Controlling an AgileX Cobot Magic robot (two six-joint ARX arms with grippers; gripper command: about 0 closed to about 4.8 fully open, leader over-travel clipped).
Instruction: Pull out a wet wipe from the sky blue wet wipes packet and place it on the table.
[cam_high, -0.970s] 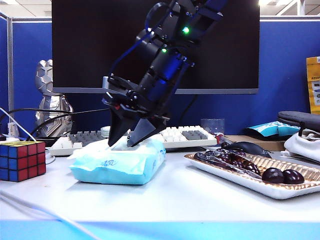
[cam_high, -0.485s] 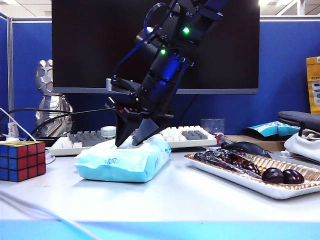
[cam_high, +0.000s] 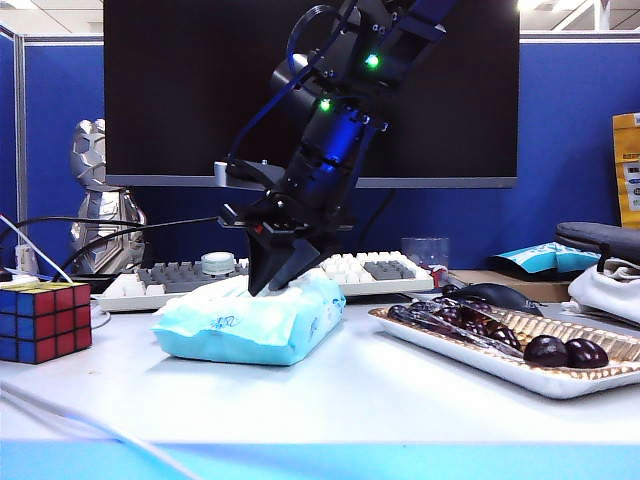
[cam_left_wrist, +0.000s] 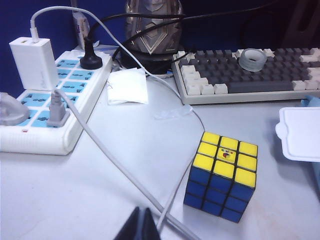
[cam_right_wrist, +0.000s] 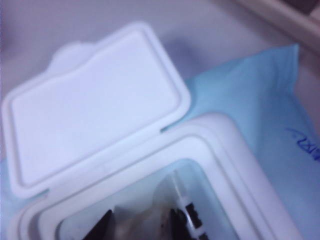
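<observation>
**Right gripper at the mouth of the wipes packet**

Fingertips of the right gripper (cam_high: 274, 284) point down into the top of the sky blue wet wipes packet (cam_high: 250, 325). In the exterior view the two dark fingers converge almost to a single tip, with only a narrow gap left. The right wrist view places the fingers (cam_right_wrist: 182, 220) inside the packet's white dispensing frame (cam_right_wrist: 225, 150), with pale wipe material (cam_right_wrist: 140, 220) bunched between them; whether the jaws actually pinch that material cannot be told from the blurred picture. The hinged white lid (cam_right_wrist: 92, 97) stands folded back from the opening, beside the blue film of the packet.

The packet lies on the table (cam_high: 350, 400), directly under the right gripper. A keyboard (cam_high: 370, 268) sits just behind the packet, and a dark monitor (cam_high: 180, 90) rises behind the keyboard. A Rubik's cube (cam_high: 42, 320) stands apart from the packet on the side away from a tray (cam_high: 520, 345) of dark round fruit.

The left gripper (cam_left_wrist: 140, 226) shows only as dark fingertips drawn close together, hovering over bare table well clear of the packet; the cube (cam_left_wrist: 222, 175), a white cable (cam_left_wrist: 110, 160) and a power strip (cam_left_wrist: 65, 100) lie below and beyond it.
</observation>
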